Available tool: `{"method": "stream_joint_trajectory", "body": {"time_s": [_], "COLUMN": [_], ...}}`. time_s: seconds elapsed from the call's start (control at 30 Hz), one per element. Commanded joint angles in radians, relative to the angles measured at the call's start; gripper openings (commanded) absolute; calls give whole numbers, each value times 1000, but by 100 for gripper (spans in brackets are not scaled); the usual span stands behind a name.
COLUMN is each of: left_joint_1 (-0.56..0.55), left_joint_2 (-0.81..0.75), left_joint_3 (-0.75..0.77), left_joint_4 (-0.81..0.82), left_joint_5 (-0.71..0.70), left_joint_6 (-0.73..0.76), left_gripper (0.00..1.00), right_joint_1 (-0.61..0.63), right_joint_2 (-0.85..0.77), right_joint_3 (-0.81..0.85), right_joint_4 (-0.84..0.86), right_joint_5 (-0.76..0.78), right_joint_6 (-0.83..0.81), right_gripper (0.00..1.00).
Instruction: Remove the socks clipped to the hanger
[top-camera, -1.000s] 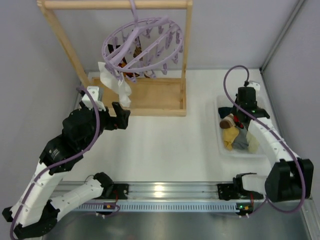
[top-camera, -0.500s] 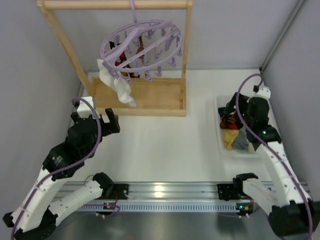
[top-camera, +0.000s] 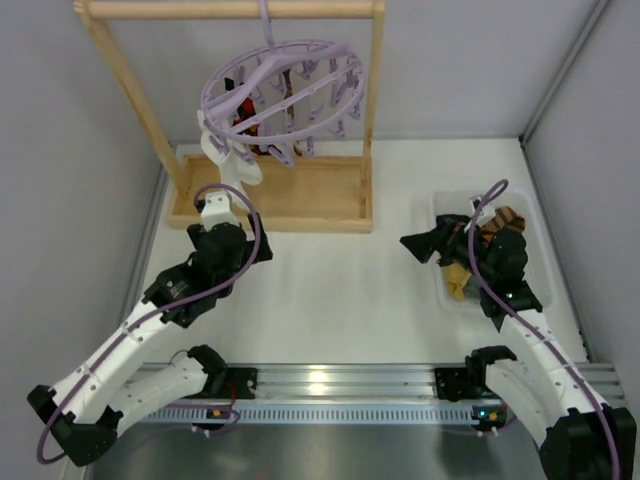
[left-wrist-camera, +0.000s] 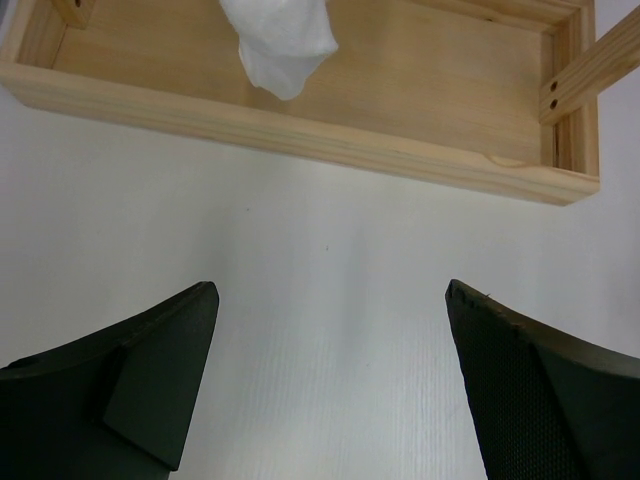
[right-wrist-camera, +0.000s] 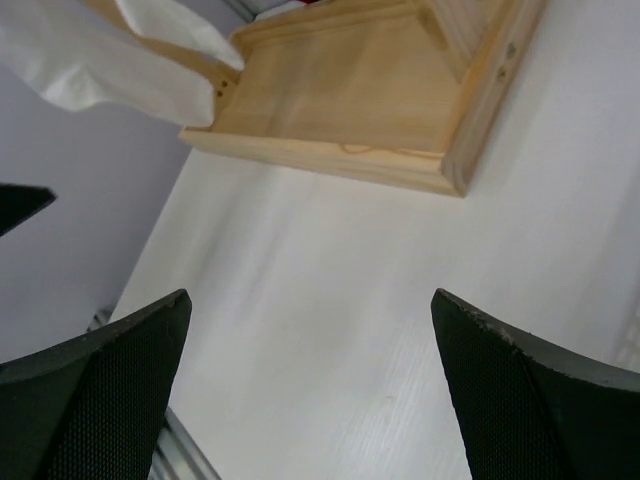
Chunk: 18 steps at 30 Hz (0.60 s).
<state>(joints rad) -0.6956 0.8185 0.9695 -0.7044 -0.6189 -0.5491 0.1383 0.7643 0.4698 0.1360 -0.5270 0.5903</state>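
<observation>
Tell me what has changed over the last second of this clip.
The right gripper rose and swung left to the bin's left edge, jaws open. The left gripper backed away from the white sock, then turned toward it again, open and holding nothing. The white sock stays clipped to the hanger; the wooden rack has not moved.

the round lilac hanger (top-camera: 272, 72) hangs tilted from its hook, pegs dangling. i see a white sock (top-camera: 235, 160) clipped at its left edge, drooping limp, and a black-and-red sock (top-camera: 245, 122) clipped beneath the ring.
</observation>
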Motion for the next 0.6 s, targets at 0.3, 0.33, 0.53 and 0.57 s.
{"method": "stream_joint_trajectory", "body": {"time_s": [0.3, 0.33, 0.53, 0.57], "left_joint_1": [185, 232, 369, 373], "left_joint_2": [171, 197, 315, 380], "left_joint_3": [-357, -391, -505, -490], "left_joint_4": [907, 957, 1442, 1482], "left_joint_5": [56, 83, 217, 223], "left_joint_6": [138, 147, 218, 231], "left_gripper": [99, 99, 99, 99], "right_joint_1": [121, 121, 127, 130], "right_joint_2": [-80, -97, -118, -115], "right_joint_3": [27, 26, 18, 18], "right_joint_4": [140, 131, 151, 158], "right_joint_5": [-151, -153, -159, -166], "right_joint_6": [10, 8, 23, 23], "right_gripper": [100, 100, 99, 99]}}
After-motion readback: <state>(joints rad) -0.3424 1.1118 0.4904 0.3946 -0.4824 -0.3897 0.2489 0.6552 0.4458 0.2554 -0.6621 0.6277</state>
